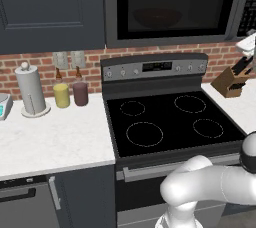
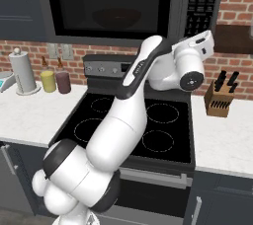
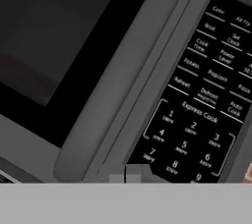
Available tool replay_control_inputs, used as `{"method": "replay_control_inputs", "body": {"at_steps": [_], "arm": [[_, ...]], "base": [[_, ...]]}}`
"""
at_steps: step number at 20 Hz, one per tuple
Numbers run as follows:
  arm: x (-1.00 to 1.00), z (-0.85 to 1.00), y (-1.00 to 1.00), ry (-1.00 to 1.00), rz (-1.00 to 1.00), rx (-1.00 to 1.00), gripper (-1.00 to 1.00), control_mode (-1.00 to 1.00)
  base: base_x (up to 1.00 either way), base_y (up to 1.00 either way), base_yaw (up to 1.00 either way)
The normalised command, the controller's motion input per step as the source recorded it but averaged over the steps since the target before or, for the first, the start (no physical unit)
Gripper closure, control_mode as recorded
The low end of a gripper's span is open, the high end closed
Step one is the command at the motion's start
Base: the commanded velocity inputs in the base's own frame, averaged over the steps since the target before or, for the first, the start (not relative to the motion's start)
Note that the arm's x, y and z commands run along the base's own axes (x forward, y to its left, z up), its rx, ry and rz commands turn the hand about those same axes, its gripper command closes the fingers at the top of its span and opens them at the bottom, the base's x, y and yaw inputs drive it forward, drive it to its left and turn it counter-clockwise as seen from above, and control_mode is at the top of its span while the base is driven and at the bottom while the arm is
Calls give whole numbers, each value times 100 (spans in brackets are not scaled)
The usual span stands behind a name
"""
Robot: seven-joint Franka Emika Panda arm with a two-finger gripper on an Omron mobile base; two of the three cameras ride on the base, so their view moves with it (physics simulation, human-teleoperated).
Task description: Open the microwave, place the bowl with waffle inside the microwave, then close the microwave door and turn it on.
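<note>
The microwave (image 1: 170, 39) hangs above the stove with its door (image 1: 175, 2) closed. Behind the black glass the reddish-brown bowl (image 1: 156, 18) shows dimly, also visible as the bowl (image 2: 116, 18) in the right base view. I cannot make out the waffle. My hand (image 2: 195, 54) is raised in front of the microwave's right side, just below the button panel (image 2: 201, 2). In the hand view my gripper (image 3: 125, 175) is shut and holds nothing. Its tips sit close to the lower end of the door handle (image 3: 123, 85), beside the number keys (image 3: 189, 139).
Below is a black-topped stove (image 1: 165, 122) with a knob panel. A wooden knife block (image 2: 219, 98) stands on the right counter. On the left counter are a paper towel roll (image 1: 31, 92), a yellow jar (image 1: 61, 95) and a maroon jar (image 1: 80, 93).
</note>
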Motion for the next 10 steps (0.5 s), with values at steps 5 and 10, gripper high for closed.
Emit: {"method": "replay_control_inputs", "body": {"at_steps": [5,10], "arm": [[21,-9,-2,0,-2,0,100,-100],[27,-8,-3,0,-2,0,100,-100]], "base": [[0,0,0],[0,0,0]]}}
